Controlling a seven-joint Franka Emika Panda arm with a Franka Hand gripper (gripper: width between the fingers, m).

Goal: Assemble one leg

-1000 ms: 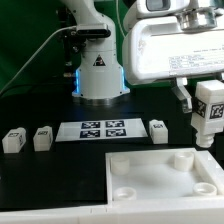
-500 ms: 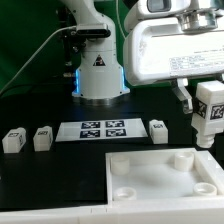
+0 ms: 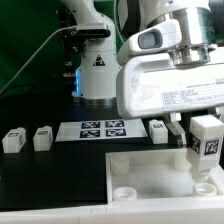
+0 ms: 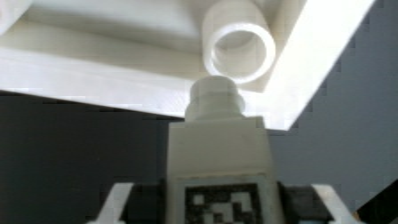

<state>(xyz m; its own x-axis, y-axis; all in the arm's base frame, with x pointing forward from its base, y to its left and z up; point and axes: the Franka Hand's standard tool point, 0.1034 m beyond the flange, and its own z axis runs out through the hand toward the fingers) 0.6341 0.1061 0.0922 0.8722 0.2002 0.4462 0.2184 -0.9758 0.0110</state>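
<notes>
Over the big white panel (image 3: 140, 165), on the exterior view's right, the leg (image 3: 206, 145) is held upright in the air by the claw (image 3: 203, 128). The claw is clenched on the leg, and the leg's tag is turned toward the camera. From the wrist view, the round tip (image 4: 215, 95) of the leg is seen close to a round hole (image 4: 242, 48) in a corner of the panel. The tip is not yet inside, and it seems to be a little short of the hole.

To do this step well, the tip should be brought right over the middle of the hole before anything is pushed down. The leg should be held straight up, not tilted, so that the tip is not caught on the rim. It should then be lowered slowly and let go only when it is seated snugly. Whether a twist is needed cannot be told.

Three more legs (image 3: 42, 137) are seen lying on the black table (image 3: 40, 185) near the marker board (image 3: 103, 129). They need not be touched.
</notes>
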